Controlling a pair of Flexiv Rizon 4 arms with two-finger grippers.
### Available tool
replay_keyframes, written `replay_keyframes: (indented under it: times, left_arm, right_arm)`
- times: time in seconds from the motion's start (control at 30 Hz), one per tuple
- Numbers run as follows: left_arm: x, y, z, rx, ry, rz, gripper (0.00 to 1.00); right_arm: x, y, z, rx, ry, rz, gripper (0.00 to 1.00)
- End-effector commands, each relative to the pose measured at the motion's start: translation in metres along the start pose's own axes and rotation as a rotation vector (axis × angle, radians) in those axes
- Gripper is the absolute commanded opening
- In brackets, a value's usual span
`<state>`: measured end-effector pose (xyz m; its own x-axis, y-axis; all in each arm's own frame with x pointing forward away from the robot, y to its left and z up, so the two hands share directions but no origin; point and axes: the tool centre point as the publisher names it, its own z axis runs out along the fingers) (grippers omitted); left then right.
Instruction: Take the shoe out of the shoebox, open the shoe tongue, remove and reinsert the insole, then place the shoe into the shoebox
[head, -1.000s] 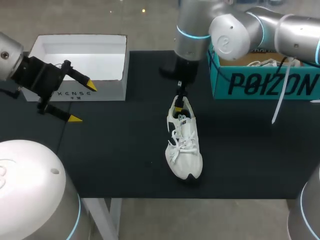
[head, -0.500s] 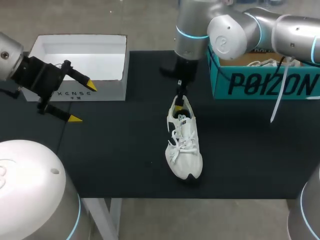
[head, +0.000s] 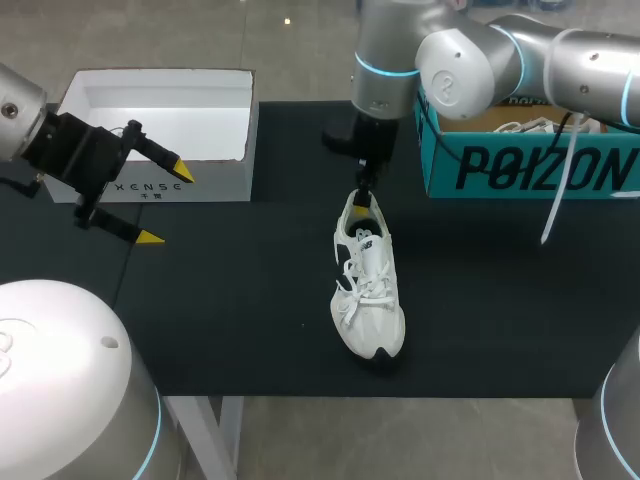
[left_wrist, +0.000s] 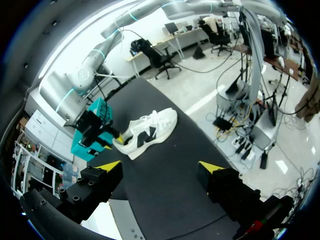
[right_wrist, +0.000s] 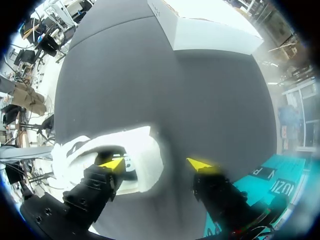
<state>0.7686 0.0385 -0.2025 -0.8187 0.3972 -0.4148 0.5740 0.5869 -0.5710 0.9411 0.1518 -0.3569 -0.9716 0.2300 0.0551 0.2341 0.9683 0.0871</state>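
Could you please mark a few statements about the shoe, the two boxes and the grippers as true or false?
1. The white shoe lies on the black table, outside both boxes. True.
2. The left gripper is shut on the shoe's laces. False: it is open, holds nothing and is well apart from the shoe, near the white shoebox.
3. The right gripper is at the shoe's heel end, with one fingertip in the shoe's opening. True.
4. The teal box stands on my left side of the table. False: it stands on my right; the white shoebox is on my left.
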Motion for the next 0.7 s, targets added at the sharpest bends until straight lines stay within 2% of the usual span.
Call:
replay_keyframes:
  times: [0.03, 0.23, 0.3, 0.37, 0.43, 0.7]
  left_arm:
    - [0.0, -0.001, 0.0, -0.004, 0.003, 0.0, 1.0]
    - [0.0, -0.001, 0.0, -0.004, 0.003, 0.0, 1.0]
    - [0.0, -0.001, 0.0, -0.004, 0.003, 0.0, 1.0]
    - [0.0, -0.001, 0.0, -0.004, 0.003, 0.0, 1.0]
    - [0.0, -0.001, 0.0, -0.004, 0.003, 0.0, 1.0]
    - [0.0, -0.001, 0.0, -0.004, 0.003, 0.0, 1.0]
  right_arm:
    - [-0.002, 0.003, 0.003, 0.004, 0.003, 0.0, 0.3]
    - [-0.002, 0.004, 0.003, 0.005, 0.004, -0.002, 0.2]
    - [-0.001, 0.003, 0.004, 0.004, 0.003, -0.002, 0.11]
    - [0.0, 0.003, 0.004, 0.005, 0.004, -0.001, 0.08]
    - [0.002, 0.002, 0.004, 0.005, 0.003, -0.001, 0.0]
    - [0.011, 0.002, -0.009, -0.008, -0.013, 0.006, 0.0]
